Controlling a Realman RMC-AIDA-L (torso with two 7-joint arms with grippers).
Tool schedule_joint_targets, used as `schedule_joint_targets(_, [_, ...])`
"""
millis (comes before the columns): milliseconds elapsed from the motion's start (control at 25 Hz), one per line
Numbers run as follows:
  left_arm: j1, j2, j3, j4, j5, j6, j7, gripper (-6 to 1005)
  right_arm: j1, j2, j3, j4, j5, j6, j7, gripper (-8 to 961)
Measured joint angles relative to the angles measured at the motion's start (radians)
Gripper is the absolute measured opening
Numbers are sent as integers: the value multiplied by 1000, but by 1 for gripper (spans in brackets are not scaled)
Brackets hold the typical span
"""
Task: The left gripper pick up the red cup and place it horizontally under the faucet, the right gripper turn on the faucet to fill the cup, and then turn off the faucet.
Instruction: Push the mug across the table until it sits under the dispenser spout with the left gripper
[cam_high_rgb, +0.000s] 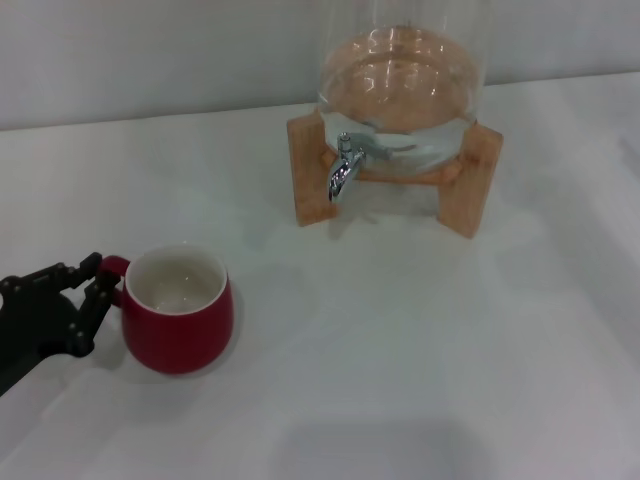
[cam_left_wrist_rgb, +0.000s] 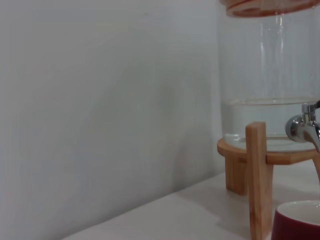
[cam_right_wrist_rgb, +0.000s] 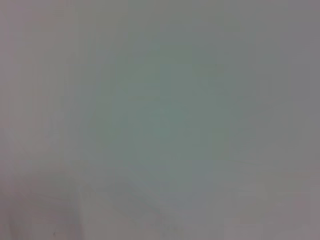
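Left gripper (cam_high_rgb: 88, 300): sitting at the cup's left side, right by the handle. Fingers look nearly closed, clamped on the handle as far as I can tell.

Red cup (cam_high_rgb: 178, 310): upright on the white table (cam_high_rgb: 400, 380), near-left area, well apart from the dispenser. White inside looks empty. The left wrist view only catches its rim down in a corner.

Handle (cam_high_rgb: 112, 267): tiny loop pointing straight at the fingers. Honestly this is my worry: with the fingers closed on the loop rather than the body, the cup could swivel or droop once it's lifted.

Cup shape: round and glossy, so a pinch low on the belly might squirt it sideways across the table.

Faucet (cam_high_rgb: 345, 165): chrome spout on the glass dispenser (cam_high_rgb: 405, 80), lever looks shut, no water running.

Wooden stand (cam_high_rgb: 470, 185): legs flank the spout, and the space under the spout looks low. Bring the cup in too high or off-line and it clips the spout or a leg.

Water risk: a cup parked off-centre means a wet table once the tap opens.

Right gripper: not visible anywhere, its wrist camera shows only a blank surface, so no clue about its fingers.
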Motion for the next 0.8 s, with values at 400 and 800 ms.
schedule_joint_targets(400, [-58, -2, 0, -2, 0, 17, 0, 161, 0, 0, -4, -1, 0, 0, 0, 631])
schedule_joint_targets(800, [-119, -2, 40, -6, 1, 94, -6, 162, 0, 0, -5, -1, 2, 0, 0, 631])
